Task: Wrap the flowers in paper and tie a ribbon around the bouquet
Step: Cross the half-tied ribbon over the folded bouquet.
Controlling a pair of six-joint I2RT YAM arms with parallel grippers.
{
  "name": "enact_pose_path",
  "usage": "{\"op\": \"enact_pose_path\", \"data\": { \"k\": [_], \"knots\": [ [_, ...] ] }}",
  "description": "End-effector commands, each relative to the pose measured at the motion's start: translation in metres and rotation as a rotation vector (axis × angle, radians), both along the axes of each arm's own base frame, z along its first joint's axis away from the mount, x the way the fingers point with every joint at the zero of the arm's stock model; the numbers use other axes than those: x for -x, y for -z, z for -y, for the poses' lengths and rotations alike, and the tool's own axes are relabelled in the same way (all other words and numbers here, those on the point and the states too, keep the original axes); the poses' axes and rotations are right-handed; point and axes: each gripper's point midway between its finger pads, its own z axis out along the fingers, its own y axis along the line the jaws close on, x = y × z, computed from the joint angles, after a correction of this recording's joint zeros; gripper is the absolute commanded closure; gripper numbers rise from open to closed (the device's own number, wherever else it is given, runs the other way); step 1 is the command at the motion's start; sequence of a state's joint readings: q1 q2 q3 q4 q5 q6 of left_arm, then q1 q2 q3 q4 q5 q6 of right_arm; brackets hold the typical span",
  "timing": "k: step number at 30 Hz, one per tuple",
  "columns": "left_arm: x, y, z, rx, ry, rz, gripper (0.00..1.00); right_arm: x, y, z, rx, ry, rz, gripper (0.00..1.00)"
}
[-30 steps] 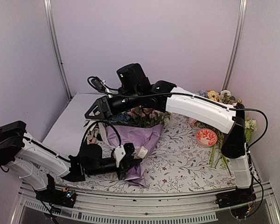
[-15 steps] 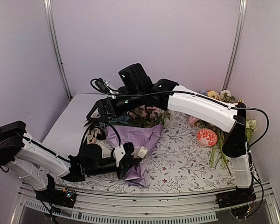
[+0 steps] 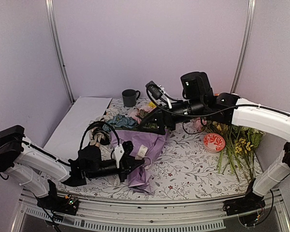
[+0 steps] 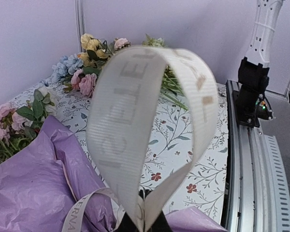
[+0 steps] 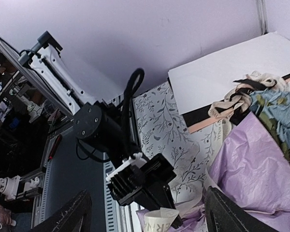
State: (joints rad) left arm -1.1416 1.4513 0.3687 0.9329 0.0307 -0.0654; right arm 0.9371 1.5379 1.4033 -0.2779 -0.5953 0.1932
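Note:
The bouquet's lilac paper (image 3: 144,145) lies mid-table, with the flowers (image 3: 121,121), blue and pink heads, at its far end. My left gripper (image 3: 137,157) is shut on the cream ribbon (image 3: 143,151). In the left wrist view the ribbon (image 4: 135,121) stands up as a loop pinched between the jaws, above the paper (image 4: 29,183). My right gripper (image 3: 152,124) hovers open over the bouquet's far right side. The right wrist view looks past its spread fingers (image 5: 70,215) at the left gripper (image 5: 145,186), the ribbon loop (image 5: 159,221) and the paper (image 5: 261,164).
A dark mug (image 3: 130,97) stands at the back. A flat white sheet (image 3: 79,121) lies on the left, with a coiled tan-and-dark ribbon bundle (image 3: 99,136) beside it. A red dish (image 3: 214,142) and loose long-stemmed flowers (image 3: 239,145) sit on the right.
My right arm has swung from the back left over to the right, and its jaws have opened. The mug has come into sight. The left gripper still holds the ribbon loop.

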Motion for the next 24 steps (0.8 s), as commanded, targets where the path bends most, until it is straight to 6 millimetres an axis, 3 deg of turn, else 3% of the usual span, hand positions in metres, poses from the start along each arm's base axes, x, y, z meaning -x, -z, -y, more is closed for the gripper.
{"op": "enact_pose_path", "data": {
  "k": [1, 4, 6, 10, 14, 24],
  "knots": [
    [-0.001, -0.012, -0.002, 0.060, 0.010, -0.029, 1.00, 0.022, 0.055, -0.005, 0.008, -0.106, -0.121, 0.17],
    [-0.001, -0.011, -0.002, 0.064, 0.013, -0.046, 1.00, 0.030, 0.076, -0.005, 0.011, -0.135, -0.183, 0.16],
    [-0.002, -0.010, -0.003, 0.064, 0.010, -0.053, 1.00, 0.033, 0.080, -0.007, 0.009, -0.151, -0.197, 0.22],
    [-0.003, -0.007, -0.002, 0.053, 0.009, -0.063, 1.00, 0.035, 0.085, -0.011, 0.010, -0.179, -0.218, 0.65],
    [-0.001, -0.006, -0.002, 0.049, 0.020, -0.074, 1.00, 0.035, 0.086, -0.010, 0.008, -0.178, -0.214, 0.99],
    [0.001, -0.005, -0.002, 0.031, 0.038, -0.092, 0.98, 0.035, 0.081, -0.010, -0.021, -0.211, -0.195, 1.00]
  ]
}}
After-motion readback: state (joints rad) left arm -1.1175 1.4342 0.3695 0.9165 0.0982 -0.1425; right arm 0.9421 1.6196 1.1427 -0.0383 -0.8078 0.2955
